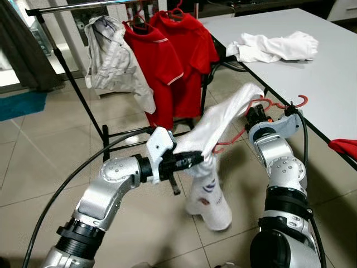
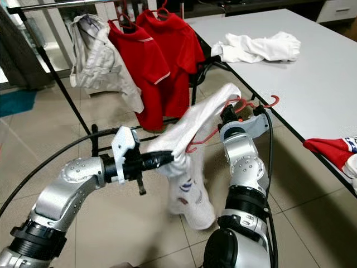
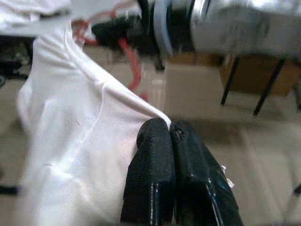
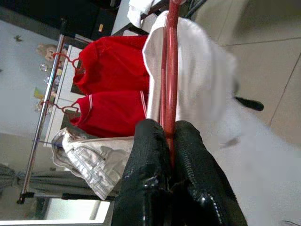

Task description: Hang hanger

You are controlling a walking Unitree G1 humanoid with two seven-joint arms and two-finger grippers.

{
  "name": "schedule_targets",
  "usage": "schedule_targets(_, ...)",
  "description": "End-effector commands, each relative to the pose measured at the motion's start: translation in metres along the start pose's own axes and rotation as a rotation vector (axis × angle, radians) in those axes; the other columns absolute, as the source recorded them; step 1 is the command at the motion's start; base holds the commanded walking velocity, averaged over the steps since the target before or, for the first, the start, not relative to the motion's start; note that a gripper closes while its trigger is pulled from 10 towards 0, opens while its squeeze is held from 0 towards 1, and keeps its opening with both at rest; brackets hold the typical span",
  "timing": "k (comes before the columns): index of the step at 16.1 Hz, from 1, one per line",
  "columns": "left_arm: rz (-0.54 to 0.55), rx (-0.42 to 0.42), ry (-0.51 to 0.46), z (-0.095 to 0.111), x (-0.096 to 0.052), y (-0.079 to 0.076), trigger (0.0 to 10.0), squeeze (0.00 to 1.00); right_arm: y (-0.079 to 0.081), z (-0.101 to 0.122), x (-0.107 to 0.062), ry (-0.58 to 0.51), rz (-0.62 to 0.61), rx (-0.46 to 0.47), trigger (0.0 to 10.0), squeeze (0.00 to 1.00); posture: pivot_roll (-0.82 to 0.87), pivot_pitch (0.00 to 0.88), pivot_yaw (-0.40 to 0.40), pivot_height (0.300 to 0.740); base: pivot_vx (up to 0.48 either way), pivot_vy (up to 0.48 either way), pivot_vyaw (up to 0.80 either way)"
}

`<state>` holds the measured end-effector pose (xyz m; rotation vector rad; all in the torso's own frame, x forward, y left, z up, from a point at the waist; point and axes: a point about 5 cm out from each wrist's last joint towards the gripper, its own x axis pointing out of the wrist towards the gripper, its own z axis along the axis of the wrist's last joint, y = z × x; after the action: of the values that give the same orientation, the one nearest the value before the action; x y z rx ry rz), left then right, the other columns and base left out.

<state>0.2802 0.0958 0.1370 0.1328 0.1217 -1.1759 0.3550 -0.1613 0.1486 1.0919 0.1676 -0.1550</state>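
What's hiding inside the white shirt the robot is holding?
A red hanger goes inside the white shirt. Its hook and one whole arm stick out by the right gripper. The other arm is covered by cloth. The left gripper pinches the shirt.

A home's laundry corner, probably: a metal clothes rack [image 1: 67, 8] holds two red shirts [image 1: 167, 56] and a pale jacket [image 1: 114, 61] over beige floor tiles [image 1: 44, 156], beside a white tabletop [image 1: 312, 72] strewn with clothes [image 1: 276, 46].

Glossy red plastic hanger [image 4: 169, 70] carries smooth white cloth shirt [image 1: 215, 134].
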Motion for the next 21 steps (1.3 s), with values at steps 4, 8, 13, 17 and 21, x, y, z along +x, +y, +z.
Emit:
schedule_targets(4,-0.026,0.038,0.031,0.0,-0.004,0.003,0.0,0.0,0.032,-0.004,0.005,-0.006,0.076,0.071,10.0,0.0,-0.09,0.009,0.072,0.74,0.0,0.0,0.0)
schedule_targets(8,-0.088,-0.006,-0.045,0.009,0.001,-0.004,0.0,0.0,0.034,-0.007,0.009,0.009,0.057,0.051,10.0,0.0,-0.08,0.013,0.077,0.74,0.0,0.0,0.0)
schedule_targets(13,-0.129,-0.011,-0.099,0.021,0.01,-0.01,0.0,0.0,0.032,-0.018,0.01,0.051,0.019,-0.038,10.0,0.0,-0.08,0.02,0.085,0.74,0.0,0.0,0.0)
schedule_targets(17,-0.119,0.013,-0.117,0.026,0.022,-0.011,0.0,0.0,0.036,-0.023,0.009,0.062,0.046,0.054,10.0,0.0,-0.08,0.02,0.086,0.74,0.0,0.0,0.0)
schedule_targets(21,-0.075,0.015,-0.197,0.045,0.015,-0.002,0.0,0.0,0.029,-0.036,0.004,0.106,0.053,-0.135,10.0,0.0,-0.08,0.02,0.095,0.74,0.0,0.0,0.0)
